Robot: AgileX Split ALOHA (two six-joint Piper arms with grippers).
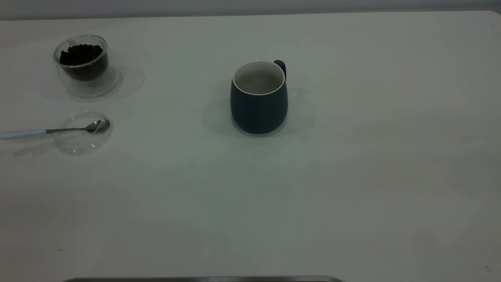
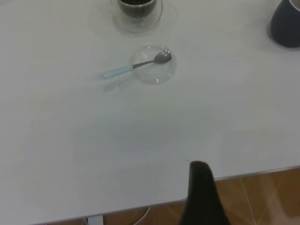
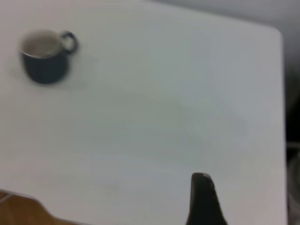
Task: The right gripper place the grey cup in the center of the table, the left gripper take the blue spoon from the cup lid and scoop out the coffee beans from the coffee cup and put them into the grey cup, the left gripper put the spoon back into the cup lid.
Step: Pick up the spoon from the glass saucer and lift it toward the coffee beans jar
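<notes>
The left gripper point(image 2: 200, 187) shows in its own wrist view only as one dark tapering tip, hanging over the near edge of the table point(image 2: 93, 154); whether it is open or closed I cannot tell, and nothing is seen in it. Well ahead of that tip lies the cup lid point(image 2: 153, 65), flat on the tabletop, with the blue spoon point(image 2: 136, 66) resting across it: the metal bowl sits inside the lid near its rim, while the pale handle sticks out over the rim and away from the grey cup point(image 2: 286, 23). Just beyond the lid stands the coffee cup point(image 2: 137, 13), upright, with the coffee beans point(image 1: 81, 55) heaped dark inside it. The right gripper point(image 3: 202, 197) likewise appears as a single dark tip above the table near its edge, its state not discernible, holding nothing visible. The grey cup stands far ahead of it, upright and alone in the middle of the table, well apart from the lid and glass cup.
</notes>
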